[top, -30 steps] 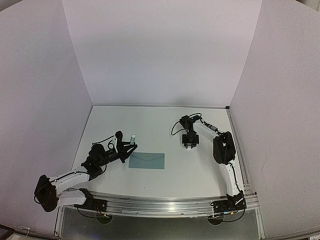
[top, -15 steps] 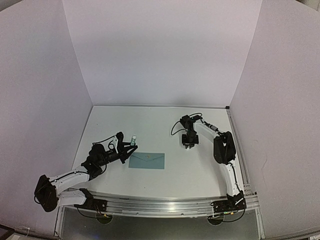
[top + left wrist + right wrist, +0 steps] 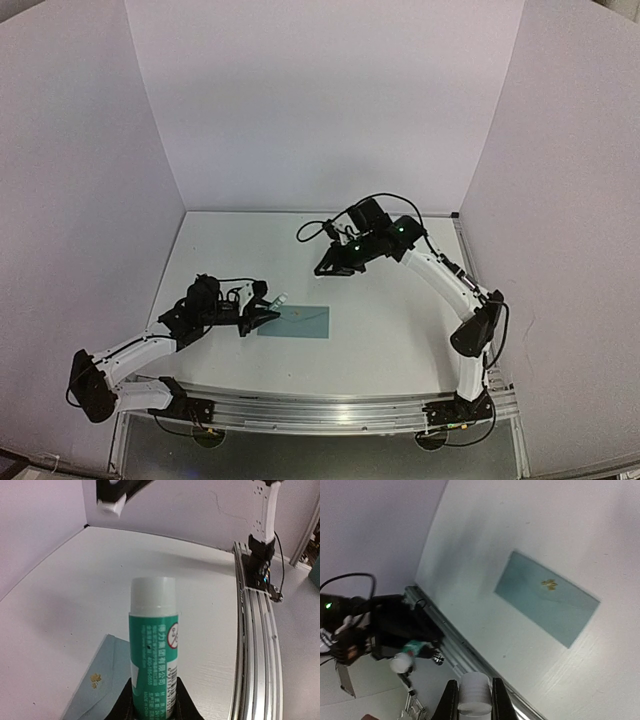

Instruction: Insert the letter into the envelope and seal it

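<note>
The pale teal envelope (image 3: 300, 322) lies flat on the table with a small gold emblem on it; it also shows in the wrist views (image 3: 92, 690) (image 3: 547, 597). The letter is out of view. My left gripper (image 3: 262, 315) (image 3: 153, 702) is shut on a green-and-white glue stick (image 3: 153, 645) (image 3: 278, 300), tilted over the envelope's upper left corner. My right gripper (image 3: 322, 268) (image 3: 473, 697) hangs raised above the table behind the envelope, shut on a small white cap (image 3: 473, 694).
White walls enclose the table on three sides. A metal rail (image 3: 330, 410) (image 3: 255, 645) runs along the near edge, with both arm bases on it. The right arm's elbow (image 3: 470, 335) reaches over the table's right side.
The right arm has swung up and to the left, off the table, and now holds a white cap. The left gripper has tipped the glue stick from upright toward the envelope.
</note>
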`<state>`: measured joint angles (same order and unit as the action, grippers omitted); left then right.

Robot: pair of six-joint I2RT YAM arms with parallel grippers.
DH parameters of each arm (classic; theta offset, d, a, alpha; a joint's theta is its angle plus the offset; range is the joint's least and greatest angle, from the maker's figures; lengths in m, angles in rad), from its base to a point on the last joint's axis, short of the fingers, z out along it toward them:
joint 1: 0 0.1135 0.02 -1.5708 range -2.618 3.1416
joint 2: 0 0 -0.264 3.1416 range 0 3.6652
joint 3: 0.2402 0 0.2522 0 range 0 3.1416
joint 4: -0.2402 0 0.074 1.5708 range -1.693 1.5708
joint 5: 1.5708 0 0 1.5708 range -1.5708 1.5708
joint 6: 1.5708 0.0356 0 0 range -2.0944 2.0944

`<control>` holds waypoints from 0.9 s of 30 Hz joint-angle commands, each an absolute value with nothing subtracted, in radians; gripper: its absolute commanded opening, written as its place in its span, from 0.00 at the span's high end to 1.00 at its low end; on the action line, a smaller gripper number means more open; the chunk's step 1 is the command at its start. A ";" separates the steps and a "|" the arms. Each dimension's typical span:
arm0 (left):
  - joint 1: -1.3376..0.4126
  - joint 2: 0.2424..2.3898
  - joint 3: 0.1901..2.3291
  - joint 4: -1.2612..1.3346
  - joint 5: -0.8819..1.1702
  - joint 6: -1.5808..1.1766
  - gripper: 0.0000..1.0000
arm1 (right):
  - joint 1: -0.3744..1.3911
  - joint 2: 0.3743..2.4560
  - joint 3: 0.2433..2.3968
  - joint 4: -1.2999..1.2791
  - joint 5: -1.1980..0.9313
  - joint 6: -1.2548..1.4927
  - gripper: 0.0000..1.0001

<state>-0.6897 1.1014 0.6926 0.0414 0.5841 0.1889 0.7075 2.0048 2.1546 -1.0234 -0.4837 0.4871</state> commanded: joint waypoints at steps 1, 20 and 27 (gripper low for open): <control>-0.712 1.116 0.784 -0.208 0.668 0.385 1.00 | 0.788 1.997 2.178 -0.962 -0.587 0.580 1.00; -0.744 1.119 0.814 -0.212 0.621 0.347 1.00 | 0.891 1.972 2.101 -0.902 -0.673 0.649 1.00; -0.744 1.121 0.813 -0.195 0.618 0.346 1.00 | 0.893 1.961 2.037 -0.902 -0.657 0.649 1.00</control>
